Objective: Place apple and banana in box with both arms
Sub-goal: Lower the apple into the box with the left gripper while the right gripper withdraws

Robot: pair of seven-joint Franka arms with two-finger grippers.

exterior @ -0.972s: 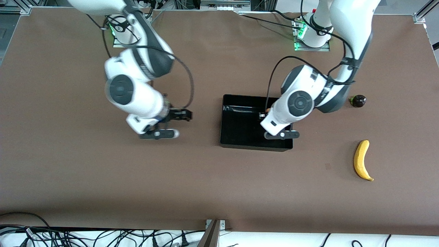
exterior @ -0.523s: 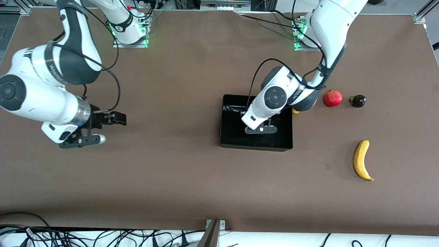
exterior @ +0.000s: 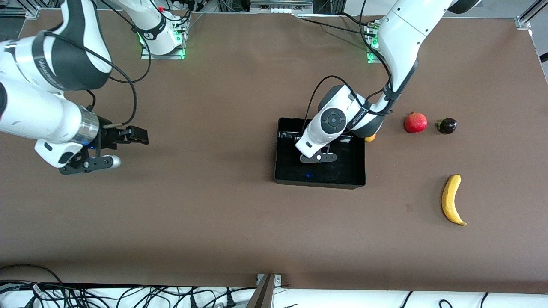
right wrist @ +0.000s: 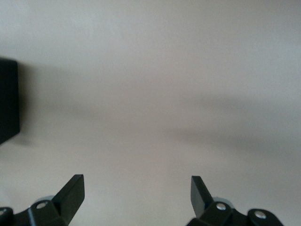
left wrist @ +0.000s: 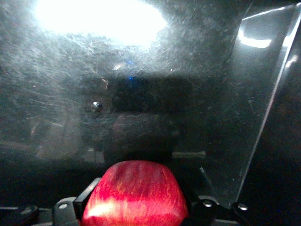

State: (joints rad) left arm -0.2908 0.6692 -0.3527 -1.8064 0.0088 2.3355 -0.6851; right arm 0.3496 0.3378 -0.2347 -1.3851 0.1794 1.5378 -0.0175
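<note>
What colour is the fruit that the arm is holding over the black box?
Red with faint yellowish streaks: the apple, seen best in the left wrist view.

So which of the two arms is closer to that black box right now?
The left. Its end effector is down inside the box, shut on the apple. The right end effector hangs open over bare table toward the right arm's end, well away from it.

Brown tabletop (exterior: 239, 222) fills the frame; black cables (exterior: 128, 297) lie along the lower edge on white floor.
</note>
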